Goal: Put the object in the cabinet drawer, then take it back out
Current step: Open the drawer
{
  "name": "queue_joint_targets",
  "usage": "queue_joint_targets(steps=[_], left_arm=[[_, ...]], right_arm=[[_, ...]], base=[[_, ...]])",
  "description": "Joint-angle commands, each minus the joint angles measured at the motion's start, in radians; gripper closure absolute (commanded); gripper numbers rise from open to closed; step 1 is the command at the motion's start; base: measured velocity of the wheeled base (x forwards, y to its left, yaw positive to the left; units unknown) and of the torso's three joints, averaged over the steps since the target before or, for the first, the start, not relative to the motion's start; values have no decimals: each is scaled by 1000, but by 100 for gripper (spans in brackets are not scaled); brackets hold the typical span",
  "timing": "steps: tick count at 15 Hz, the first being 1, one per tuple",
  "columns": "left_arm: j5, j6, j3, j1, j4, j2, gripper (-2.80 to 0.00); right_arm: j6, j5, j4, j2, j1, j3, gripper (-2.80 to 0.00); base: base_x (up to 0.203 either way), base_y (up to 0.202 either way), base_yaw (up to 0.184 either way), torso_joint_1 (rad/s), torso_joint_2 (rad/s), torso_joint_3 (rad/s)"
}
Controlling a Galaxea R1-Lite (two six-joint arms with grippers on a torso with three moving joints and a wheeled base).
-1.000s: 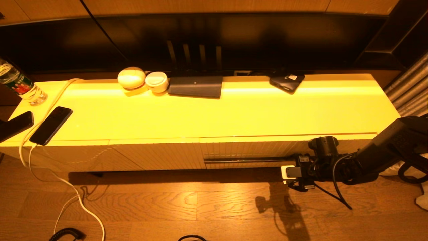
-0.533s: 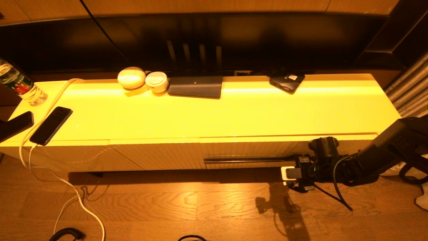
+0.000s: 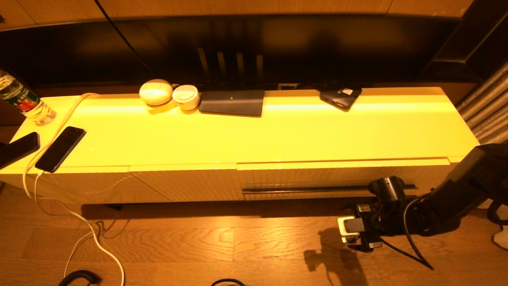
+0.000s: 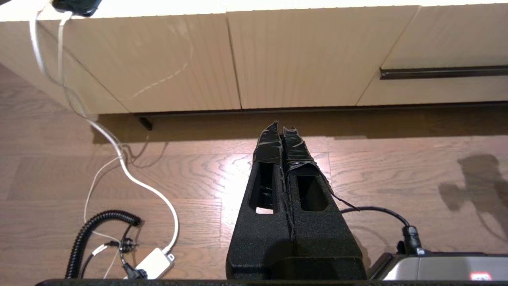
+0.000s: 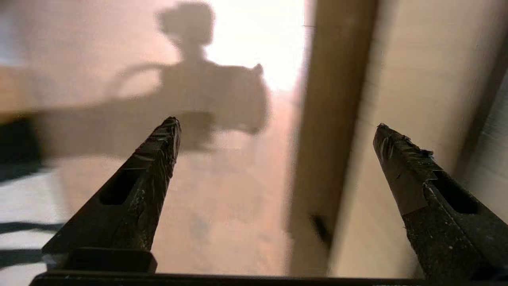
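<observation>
The cabinet drawer point(image 3: 309, 178) is the ribbed cream front with a long dark handle strip point(image 3: 309, 190) on the cabinet's right half. It stands shut or nearly so, and its inside is hidden. My right gripper point(image 3: 351, 230) hangs low over the wooden floor in front of the drawer, below the strip. Its fingers are spread wide with nothing between them point(image 5: 276, 123), and the cabinet front point(image 5: 397, 99) lies to one side. My left gripper point(image 4: 281, 127) is shut and empty, parked over the floor before the cabinet's left panels. Which thing is the object I cannot tell.
On the cabinet top point(image 3: 278, 135) lie a dark device point(image 3: 340, 97), a dark flat pad point(image 3: 232, 102), two round white things point(image 3: 156, 92), a phone on a white cable point(image 3: 61, 147) and a water bottle point(image 3: 24, 103). Cables and a white charger point(image 4: 152, 262) lie on the floor.
My right gripper has drawn back from the drawer's handle strip, moving toward me over the floor. It stayed open throughout.
</observation>
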Motion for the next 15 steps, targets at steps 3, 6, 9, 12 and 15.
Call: queue_joint_targets(steps=[3, 6, 9, 12, 15], left_arm=[[1, 0, 2, 0, 0, 0, 0], [1, 0, 2, 0, 0, 0, 0], [1, 0, 2, 0, 0, 0, 0], [1, 0, 2, 0, 1, 0, 0], [1, 0, 2, 0, 0, 0, 0]], right_arm=[[-14, 6, 8, -75, 0, 62, -280], [-12, 7, 14, -97, 0, 25, -280], [-15, 15, 6, -76, 0, -16, -280], [-14, 12, -5, -32, -2, -55, -280], [-13, 8, -25, 9, -2, -102, -280]], base=[[0, 0, 0, 0, 0, 0], [0, 0, 0, 0, 0, 0], [0, 0, 0, 0, 0, 0], [0, 0, 0, 0, 0, 0], [0, 0, 0, 0, 0, 0]])
